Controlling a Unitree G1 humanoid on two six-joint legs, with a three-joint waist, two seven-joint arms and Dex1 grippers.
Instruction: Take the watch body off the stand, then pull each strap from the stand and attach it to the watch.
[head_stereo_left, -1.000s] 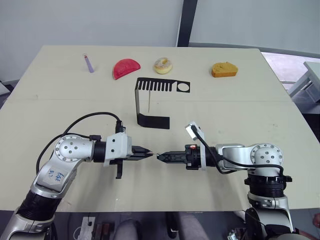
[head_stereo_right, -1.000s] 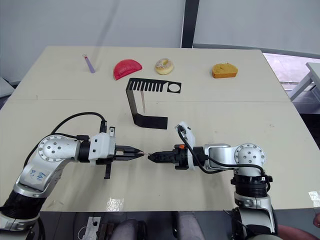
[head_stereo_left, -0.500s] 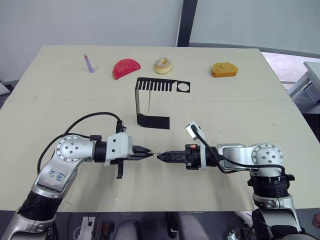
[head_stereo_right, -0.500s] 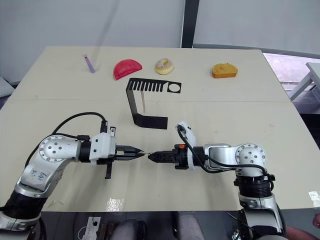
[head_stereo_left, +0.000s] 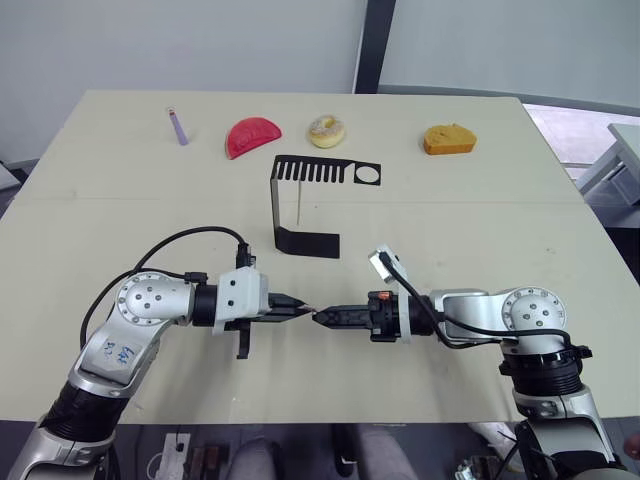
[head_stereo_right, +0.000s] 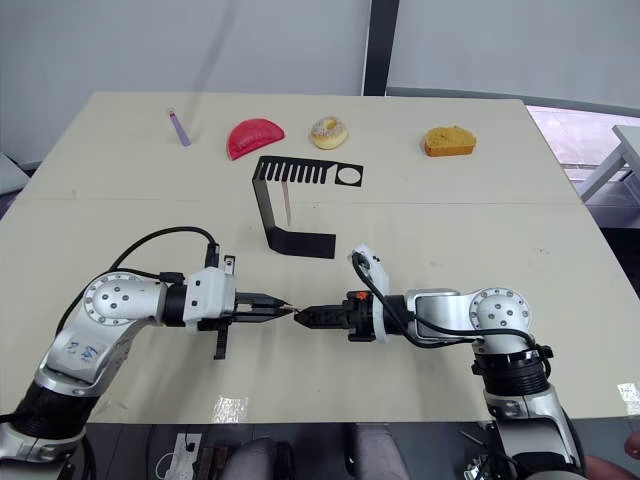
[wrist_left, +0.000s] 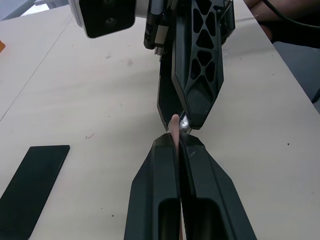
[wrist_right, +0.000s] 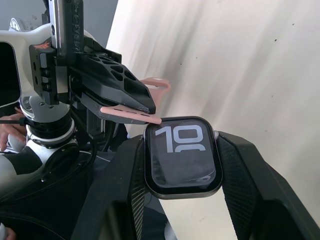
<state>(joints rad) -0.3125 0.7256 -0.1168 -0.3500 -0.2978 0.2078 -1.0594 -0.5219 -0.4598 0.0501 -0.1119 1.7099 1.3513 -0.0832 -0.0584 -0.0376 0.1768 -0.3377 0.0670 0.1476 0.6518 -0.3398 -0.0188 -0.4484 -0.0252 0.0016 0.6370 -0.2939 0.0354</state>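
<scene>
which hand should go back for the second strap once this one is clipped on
Left. The right hand is clamped on the watch body; the left hand grips only the strap, and the other strap hangs on the stand.

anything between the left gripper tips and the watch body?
Just the pink strap, pinched in the left gripper, its end meeting the edge of the watch body held in the right gripper; wrist views show it.
</scene>
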